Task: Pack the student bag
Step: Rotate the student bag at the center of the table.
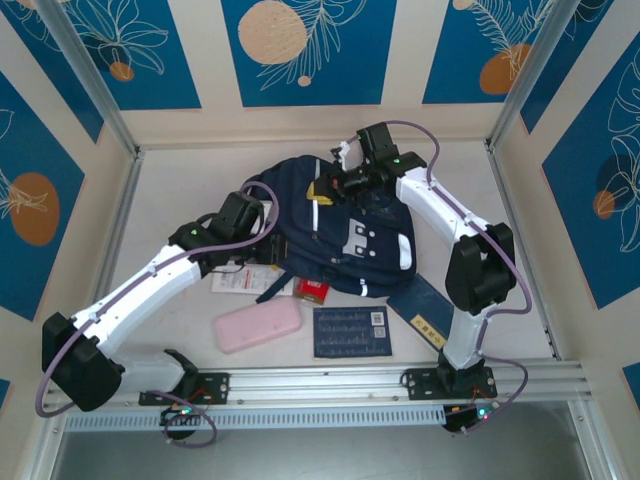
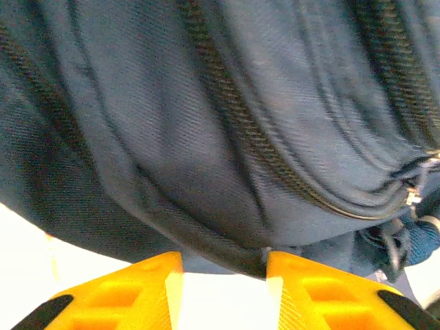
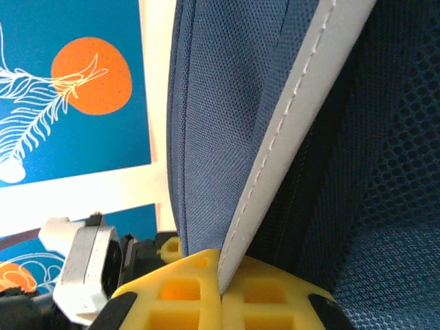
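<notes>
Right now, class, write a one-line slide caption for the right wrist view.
Right tool shut on the white-trimmed edge of the student bag, with a blue patterned wall panel behind.

Large navy-blue fabric backpack of matt twill-woven cloth, coarse black zip coil, smooth pale grey stitched trim strip beside open navy mesh, ribbed yellow plastic fingers of the left gripper, smooth pink rectangular case, grooved silver metal rail.
</notes>
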